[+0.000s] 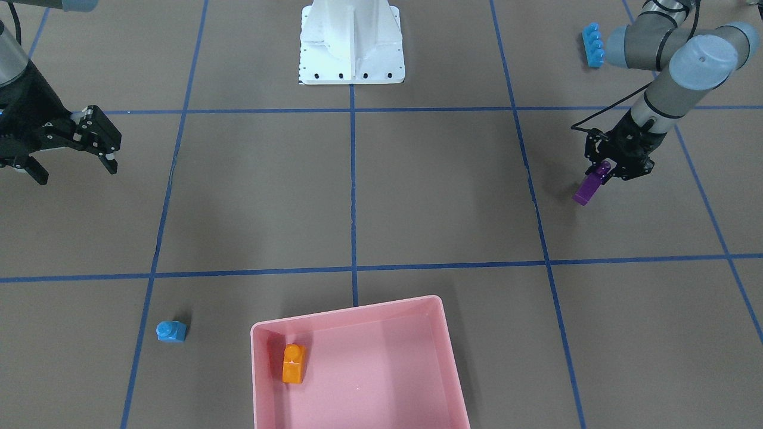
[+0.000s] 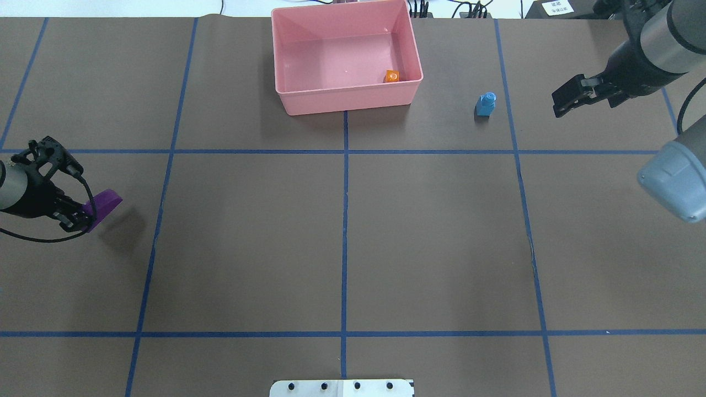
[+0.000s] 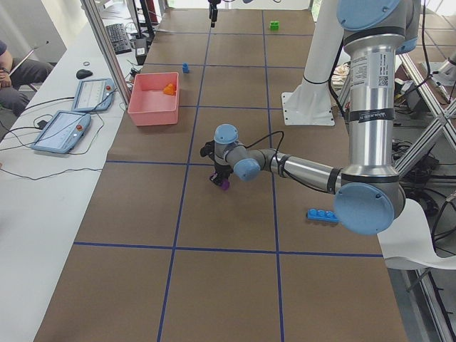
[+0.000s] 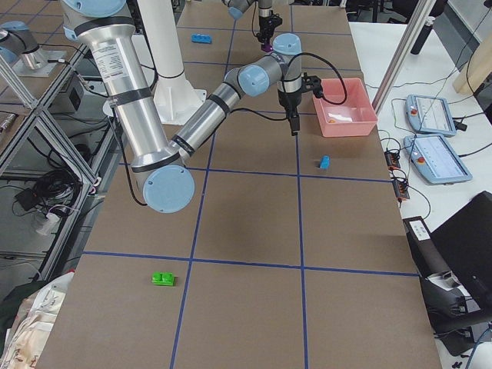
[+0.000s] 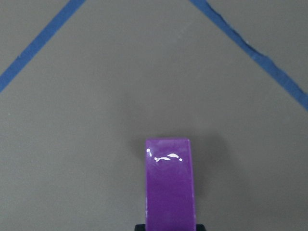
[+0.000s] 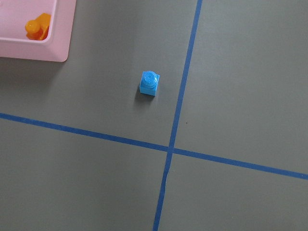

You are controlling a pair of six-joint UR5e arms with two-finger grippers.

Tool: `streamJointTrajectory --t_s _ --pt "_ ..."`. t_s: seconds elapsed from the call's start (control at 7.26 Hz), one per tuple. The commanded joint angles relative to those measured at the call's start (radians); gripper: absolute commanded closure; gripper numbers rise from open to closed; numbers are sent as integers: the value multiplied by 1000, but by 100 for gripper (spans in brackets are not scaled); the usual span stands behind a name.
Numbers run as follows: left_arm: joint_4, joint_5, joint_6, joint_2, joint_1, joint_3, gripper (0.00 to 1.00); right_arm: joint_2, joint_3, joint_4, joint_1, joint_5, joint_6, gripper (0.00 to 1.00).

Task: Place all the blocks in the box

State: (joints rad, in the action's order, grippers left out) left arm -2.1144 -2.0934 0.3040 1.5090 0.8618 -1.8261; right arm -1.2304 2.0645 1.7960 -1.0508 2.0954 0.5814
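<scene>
the left fingers (image 2: 77, 219) were clamped on one end of the slim purple brick (image 1: 589, 189), which looked to be held just clear of the counter (image 1: 441, 196), well apart from the pink tray (image 1: 357, 309). the right fingers (image 1: 106, 152) were spread wide and held nothing, hovering near the small blue single-stud brick (image 1: 171, 331), which sat beside the tray. only the orange brick (image 1: 293, 363) lay inside the tray, against a wall. by my judgement the task was about one fifth done: the purple brick needed carrying over, and the small blue one, the long blue four-stud brick (image 1: 592, 44) and the green two-stud brick (image 4: 162, 279) lay untouched on the counter.
</scene>
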Motion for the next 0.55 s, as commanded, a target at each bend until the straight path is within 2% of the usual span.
streamJointTrajectory --t_s 0.0,0.14,0.28,0.41 --pt "5 47 323 22 45 -117 98 0 -6 -3 0 0 0 1" --pt "20 68 459 95 51 -131 98 0 -7 -4 0 0 -2 1" --pt "92 69 513 190 52 -125 99 0 -9 -6 2 0 0 1" --pt "226 69 570 312 54 -125 100 0 -9 -7 0 0 0 1"
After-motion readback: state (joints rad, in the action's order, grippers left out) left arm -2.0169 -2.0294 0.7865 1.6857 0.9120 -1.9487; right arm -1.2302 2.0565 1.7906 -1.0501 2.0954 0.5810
